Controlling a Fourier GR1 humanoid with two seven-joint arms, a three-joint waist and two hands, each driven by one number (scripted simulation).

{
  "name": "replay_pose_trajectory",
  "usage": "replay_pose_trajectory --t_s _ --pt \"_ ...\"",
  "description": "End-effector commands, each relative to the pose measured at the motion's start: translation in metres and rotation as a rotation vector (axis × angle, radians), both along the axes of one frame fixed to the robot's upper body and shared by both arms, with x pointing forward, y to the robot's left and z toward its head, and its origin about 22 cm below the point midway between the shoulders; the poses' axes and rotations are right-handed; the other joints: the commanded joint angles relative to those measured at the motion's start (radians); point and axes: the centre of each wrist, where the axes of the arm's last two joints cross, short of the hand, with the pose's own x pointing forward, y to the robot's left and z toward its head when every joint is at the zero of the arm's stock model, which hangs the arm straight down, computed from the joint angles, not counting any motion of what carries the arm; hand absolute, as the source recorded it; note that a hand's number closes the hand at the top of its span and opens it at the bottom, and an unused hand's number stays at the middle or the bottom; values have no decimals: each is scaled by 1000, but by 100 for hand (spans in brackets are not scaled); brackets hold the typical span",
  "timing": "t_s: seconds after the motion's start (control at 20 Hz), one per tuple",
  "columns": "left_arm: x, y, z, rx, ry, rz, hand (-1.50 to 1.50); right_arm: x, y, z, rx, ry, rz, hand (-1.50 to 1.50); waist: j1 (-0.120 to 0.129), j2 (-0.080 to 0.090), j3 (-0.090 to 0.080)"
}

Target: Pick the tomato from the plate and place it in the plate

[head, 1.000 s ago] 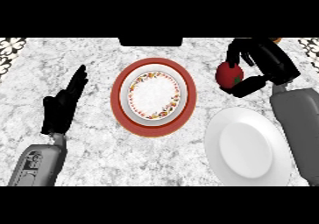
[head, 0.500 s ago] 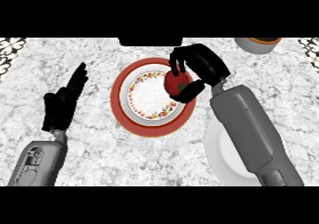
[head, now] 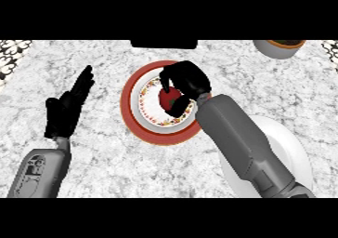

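2 stacked plates as reference: round red plate (head: 141,135) with a smaller white floral-rimmed plate (head: 147,105) on top, both on the grey-white marble counter (head: 96,179). Round red tomato (head: 170,102) is over the right half of the white floral-rimmed plate, right hand (head: 187,80) curled round it from above. Can't tell if the tomato touches that plate. Plain white round plate (head: 293,153) lies right of the round red plate, nearer the robot, partly under the right forearm. Left hand (head: 68,109) is left of the round red plate, apart from it, fingers straight, holding nothing.
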Motion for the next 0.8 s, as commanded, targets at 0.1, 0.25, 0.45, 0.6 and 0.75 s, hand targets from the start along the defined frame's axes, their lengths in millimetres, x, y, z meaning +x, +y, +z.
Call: replay_pose_trajectory --t_s 0.1,0.25,0.45,0.6,0.75 --pt "5 -6 4 -3 -3 -39 0 7 0 -24 29 177 -94 -150 31 9 1" --pt "7 -10 -4 4 -33 -33 0 -2 5 -37 85 170 -83 -150 40 11 0" --pt "5 -10 1 6 -9 -26 0 -2 -3 -48 191 194 -49 -150 39 11 1" --pt "6 -14 -2 8 -13 -34 0 -7 -6 -50 390 236 -53 -150 38 11 2" --pt "12 -11 6 -12 -3 -22 0 4 -1 -23 535 223 -92 -150 13 4 1"
